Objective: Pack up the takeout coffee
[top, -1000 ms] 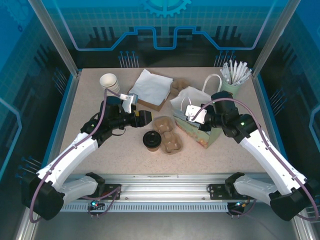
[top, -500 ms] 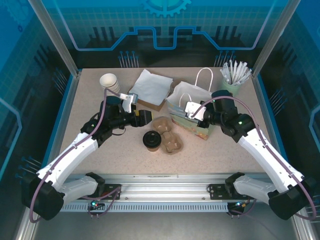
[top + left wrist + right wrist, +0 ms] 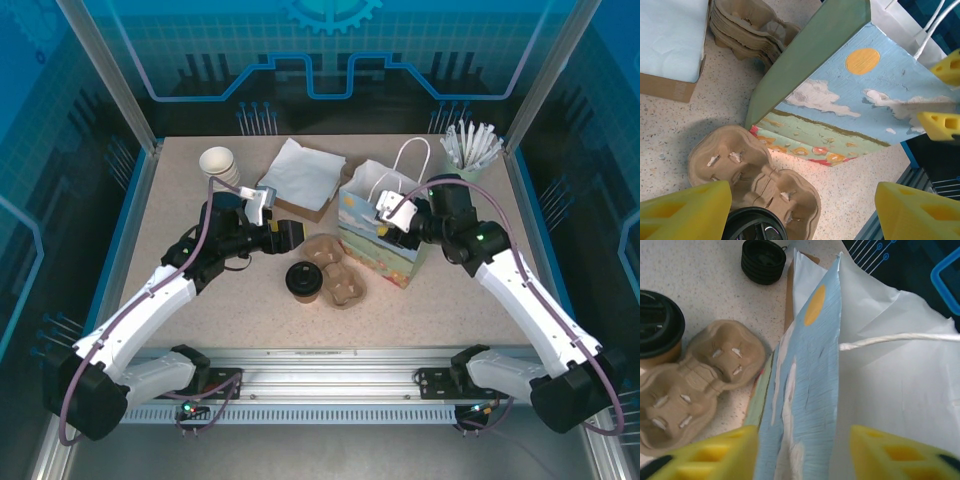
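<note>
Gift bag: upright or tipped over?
Upright. The gift bag stands on its base, handles up, mouth open; the right claw is at its rim.

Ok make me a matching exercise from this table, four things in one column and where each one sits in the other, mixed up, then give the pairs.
Things:
1. coffee
2. gift bag
3. white cups
4. straws

Places:
A. far right corner of the table
B. far left, behind the left arm
C. table centre, just left of the brown cup carrier
D. right of centre, at the right gripper

Pairs: 1-C, 2-D, 3-B, 4-A
</note>
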